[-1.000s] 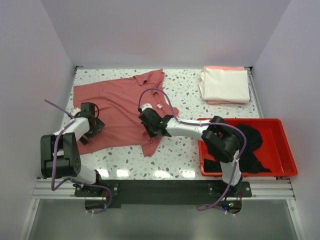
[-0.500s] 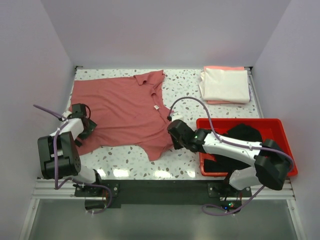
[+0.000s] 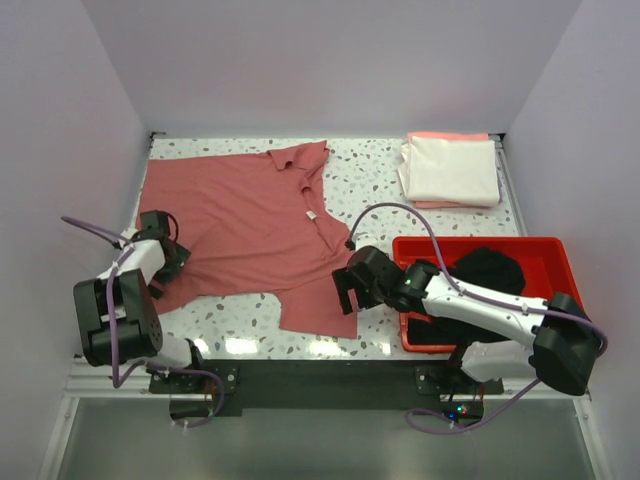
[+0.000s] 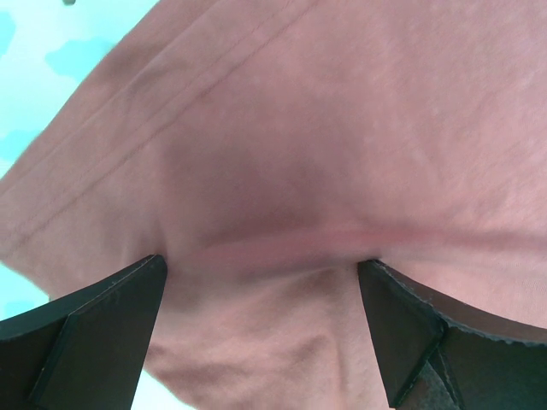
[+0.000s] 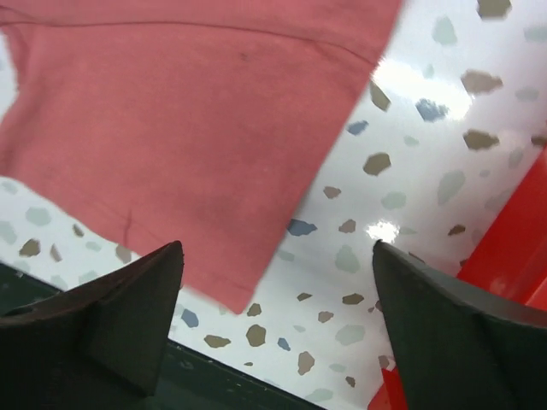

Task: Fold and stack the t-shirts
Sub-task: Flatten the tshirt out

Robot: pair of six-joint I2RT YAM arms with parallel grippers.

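The rose-red t-shirt lies spread flat across the left half of the table, collar toward the right. My left gripper is low over its near-left hem corner, open, with a soft ridge of the red cloth between the wide jaws. My right gripper hangs open just above the shirt's near-right sleeve, nothing between its fingers. A folded cream-white t-shirt rests on a folded peach-pink one at the back right. The black t-shirt lies crumpled in the tray.
A red plastic tray stands at the near right, close beside my right arm; its wall shows in the right wrist view. The table's dark front rail runs just below the shirt's near edge. Purple walls enclose three sides.
My right gripper dragged the shirt's near-right sleeve toward the near edge, then opened and let it go. The left arm shifted slightly left, still open.
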